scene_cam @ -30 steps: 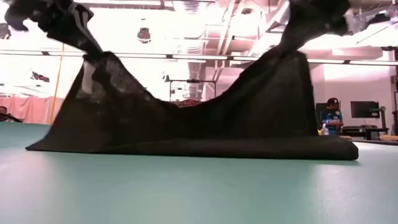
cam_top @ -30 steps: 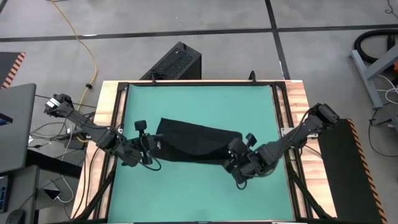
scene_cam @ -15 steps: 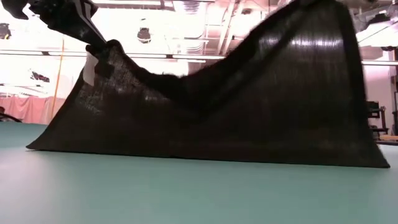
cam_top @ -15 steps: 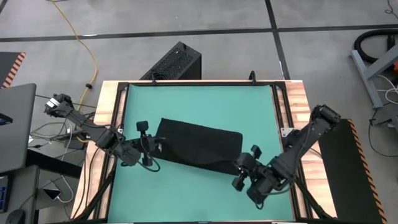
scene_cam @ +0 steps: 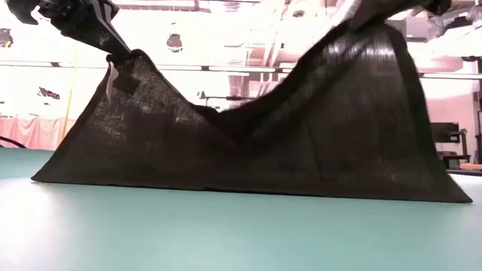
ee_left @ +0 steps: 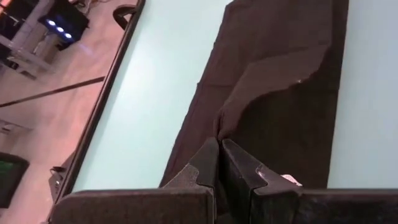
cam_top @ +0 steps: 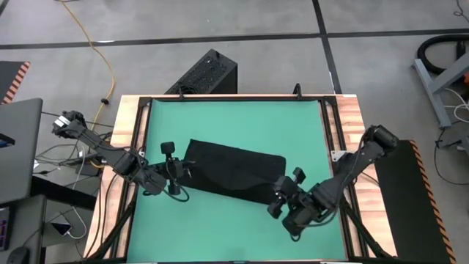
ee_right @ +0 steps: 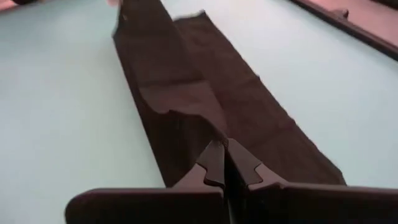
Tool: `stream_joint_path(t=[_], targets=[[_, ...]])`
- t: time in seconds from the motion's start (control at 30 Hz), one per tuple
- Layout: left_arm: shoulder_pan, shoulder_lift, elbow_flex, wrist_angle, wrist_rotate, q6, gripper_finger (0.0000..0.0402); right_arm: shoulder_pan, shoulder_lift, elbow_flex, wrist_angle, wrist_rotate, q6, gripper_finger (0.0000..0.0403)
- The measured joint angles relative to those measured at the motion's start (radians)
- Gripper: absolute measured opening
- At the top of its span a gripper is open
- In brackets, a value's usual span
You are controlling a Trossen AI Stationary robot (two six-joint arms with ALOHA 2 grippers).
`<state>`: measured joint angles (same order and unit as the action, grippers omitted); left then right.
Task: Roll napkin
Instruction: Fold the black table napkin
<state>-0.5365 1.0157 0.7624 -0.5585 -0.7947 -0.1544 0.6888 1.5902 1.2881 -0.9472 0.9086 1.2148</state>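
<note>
Both tools, left tool (cam_top: 178,171) and right tool (cam_top: 282,192), pinch opposite near corners of the black napkin (cam_top: 233,170), lifting that edge off the green surface (cam_top: 234,125), likely to fold it over.

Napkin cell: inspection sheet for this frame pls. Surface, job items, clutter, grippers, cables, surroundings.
Surface: green mat in a black frame on a wooden table, bare around the cloth.
Job's things: black napkin lies lengthwise on the mat; near edge lifted at both ends, sagging between, far edge on the mat; white tag at the left lifted corner.
Clutter: nothing seen on the mat.
Grippers: left gripper shut on the napkin's left corner; right gripper shut on its right corner; both raised off the mat.
Cables: yellow cord on the floor; loose wires left of the table.
Surroundings: black vented box behind the table; laptop at left.
</note>
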Motion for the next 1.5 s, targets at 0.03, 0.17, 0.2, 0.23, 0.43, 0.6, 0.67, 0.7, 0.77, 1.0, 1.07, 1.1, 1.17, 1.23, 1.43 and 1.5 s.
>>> stream_joint_path(t=[0.03,0.17,0.2,0.23,0.43,0.6,0.67,0.7,0.77,1.0,1.07,1.1,1.17,1.23,1.43,1.5], targets=[[0.000,0.000,-0.001,0.001,-0.006,0.007,0.0000,-0.011,0.006,0.000,-0.004,-0.015,0.000,0.0013],[0.008,0.000,-0.038,0.045,-0.036,0.020,0.0000,-0.061,0.038,0.000,-0.031,-0.075,0.000,0.0013],[0.013,0.000,-0.051,0.062,-0.035,0.026,0.0000,-0.072,0.047,0.000,-0.037,-0.094,0.001,0.0013],[0.022,0.000,-0.065,0.085,-0.029,0.034,0.0000,-0.086,0.052,0.000,-0.042,-0.109,0.001,0.0013],[0.086,0.000,-0.150,0.210,-0.023,0.088,0.0000,-0.135,0.101,0.000,-0.081,-0.162,0.008,0.0013],[0.152,0.000,-0.217,0.326,-0.023,0.140,0.0000,-0.175,0.154,0.000,-0.189,-0.211,0.081,0.0013],[0.179,0.000,-0.244,0.378,-0.020,0.168,0.0000,-0.188,0.175,0.000,-0.227,-0.212,0.108,0.0013],[0.193,0.000,-0.256,0.393,-0.012,0.182,0.0000,-0.194,0.185,0.000,-0.244,-0.212,0.119,0.0013],[0.223,0.000,-0.269,0.400,0.005,0.191,0.0000,-0.205,0.202,0.000,-0.269,-0.213,0.131,0.0013],[0.308,0.000,-0.318,0.429,0.049,0.183,0.0000,-0.247,0.247,0.000,-0.288,-0.230,0.139,0.0019],[0.324,0.000,-0.325,0.443,0.055,0.198,0.0000,-0.256,0.251,0.000,-0.302,-0.230,0.140,0.0019],[0.329,0.000,-0.325,0.450,0.055,0.205,0.0000,-0.263,0.254,0.000,-0.304,-0.230,0.140,0.0019],[0.341,0.000,-0.325,0.467,0.055,0.224,0.0000,-0.275,0.257,0.000,-0.314,-0.230,0.145,0.0018],[0.349,0.000,-0.325,0.482,0.055,0.240,0.0000,-0.286,0.263,0.000,-0.338,-0.230,0.160,0.0018],[0.372,0.000,-0.325,0.495,0.057,0.256,0.0000,-0.314,0.264,0.000,-0.377,-0.229,0.181,0.0023],[0.384,0.000,-0.325,0.498,0.072,0.256,0.0000,-0.322,0.264,0.000,-0.378,-0.230,0.176,0.0024]])
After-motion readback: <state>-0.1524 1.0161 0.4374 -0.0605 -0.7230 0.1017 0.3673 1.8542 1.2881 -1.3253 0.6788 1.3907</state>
